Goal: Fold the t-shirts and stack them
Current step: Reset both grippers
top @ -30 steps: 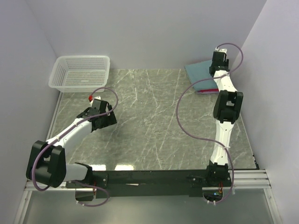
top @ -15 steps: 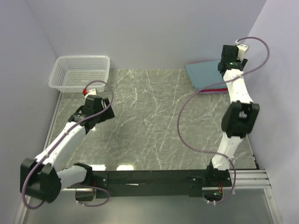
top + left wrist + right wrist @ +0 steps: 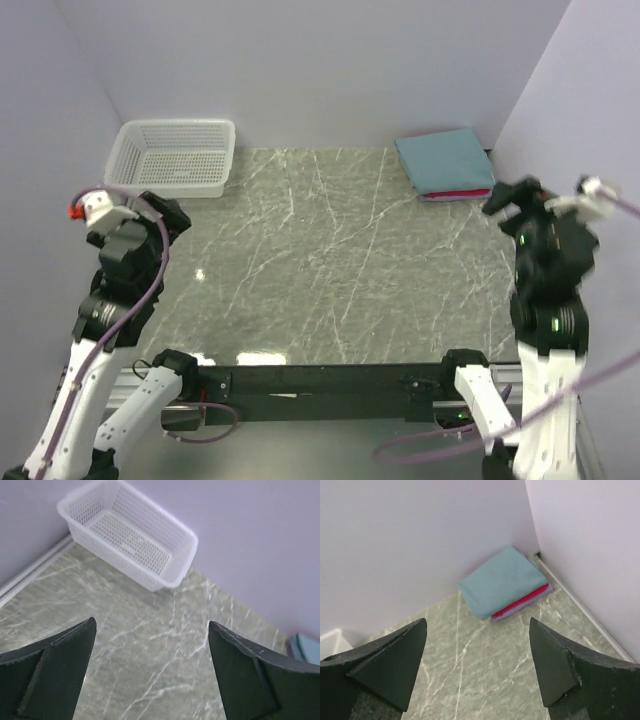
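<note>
**Three folded t-shirts [image 3: 445, 165] lie stacked in the bench's [image 3: 320, 260] far right corner, both your grippers well apart from them.**
A soft teal-blue shirt [image 3: 500, 580] lies on top, a crimson-pink one [image 3: 525, 598] under it, and a thin lavender edge [image 3: 522, 607] shows lowest. Your right gripper [image 3: 477, 622] hangs above and nearer than the stack, fingers spread wide, holding nothing. Your left gripper [image 3: 152, 625], equally wide and empty, faces the one white mesh basket [image 3: 192, 537] at the marbled bench's far left corner.

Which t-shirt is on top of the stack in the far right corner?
The teal-blue t-shirt; the crimson-pink one and the lavender one show only as edges beneath it.
</note>
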You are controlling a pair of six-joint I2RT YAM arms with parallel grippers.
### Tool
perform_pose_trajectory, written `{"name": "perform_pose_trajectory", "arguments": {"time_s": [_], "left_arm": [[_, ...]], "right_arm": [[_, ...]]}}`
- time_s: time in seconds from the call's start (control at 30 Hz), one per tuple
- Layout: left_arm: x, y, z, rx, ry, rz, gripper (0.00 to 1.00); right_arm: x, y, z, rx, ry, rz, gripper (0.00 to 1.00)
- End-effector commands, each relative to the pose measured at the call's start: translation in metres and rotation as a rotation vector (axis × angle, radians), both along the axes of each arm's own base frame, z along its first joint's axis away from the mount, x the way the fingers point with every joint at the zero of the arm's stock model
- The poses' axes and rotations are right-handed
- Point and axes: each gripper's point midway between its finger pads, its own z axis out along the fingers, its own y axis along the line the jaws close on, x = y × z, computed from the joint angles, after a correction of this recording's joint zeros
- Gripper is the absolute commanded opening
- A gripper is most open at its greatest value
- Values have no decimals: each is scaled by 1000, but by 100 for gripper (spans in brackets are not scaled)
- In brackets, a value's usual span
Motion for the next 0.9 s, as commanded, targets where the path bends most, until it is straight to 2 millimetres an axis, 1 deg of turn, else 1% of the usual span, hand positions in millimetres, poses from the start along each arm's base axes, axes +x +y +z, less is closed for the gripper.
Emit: {"name": "perform_pose_trajectory", "arguments": {"time_s": [0.0, 0.03, 0.07, 0.1, 0.13, 0.17, 0.2, 0.23, 0.27, 0.3, 0.37, 0.4, 0.47, 0.5, 0.57, 0.67, 0.87], "left_arm": [[-18, 25, 6, 16, -88, 108, 99], [-21, 25, 5, 16, -108, 104, 99], [-24, 26, 5, 10, -132, 103, 99], [-28, 27, -6, 0, -143, 105, 99], [-28, 28, -6, -24, -184, 113, 99], [-27, 26, -14, -39, -195, 110, 99], [-27, 25, -36, -41, -185, 103, 99], [-25, 23, -39, -54, -213, 93, 99], [-24, 22, -47, -65, -216, 91, 99], [-23, 20, -64, -80, -207, 89, 99], [-21, 17, -73, -71, -214, 68, 99], [-20, 16, -85, -57, -199, 64, 99], [-17, 19, -94, -35, -196, 77, 99], [-17, 20, -94, -30, -198, 86, 99], [-15, 21, -91, -15, -207, 91, 99], [-11, 19, -96, -6, -173, 84, 99], [5, 6, -115, 14, -71, 31, 99]], "right_arm": [[-36, 7, -15, -26, -65, 26, 89], [-42, 7, -22, -31, -72, 26, 89], [-41, 8, -42, -39, -50, 29, 89], [-44, 9, -49, -49, -49, 38, 90], [-53, 8, -51, -52, -74, 28, 90], [-50, 7, -68, -52, -53, 25, 90], [-54, 8, -71, -49, -66, 26, 90], [-53, 8, -76, -47, -64, 28, 90], [-51, 8, -86, -47, -52, 30, 90], [-52, 10, -86, -50, -63, 40, 90], [-50, 18, -93, -68, -62, 92, 90], [-50, 19, -93, -70, -74, 99, 90], [-49, 20, -100, -67, -70, 104, 90], [-50, 20, -101, -63, -76, 102, 90], [-49, 19, -109, -62, -67, 98, 91], [-48, 17, -119, -67, -67, 89, 91], [-44, 20, -123, -66, -56, 106, 93]]}}
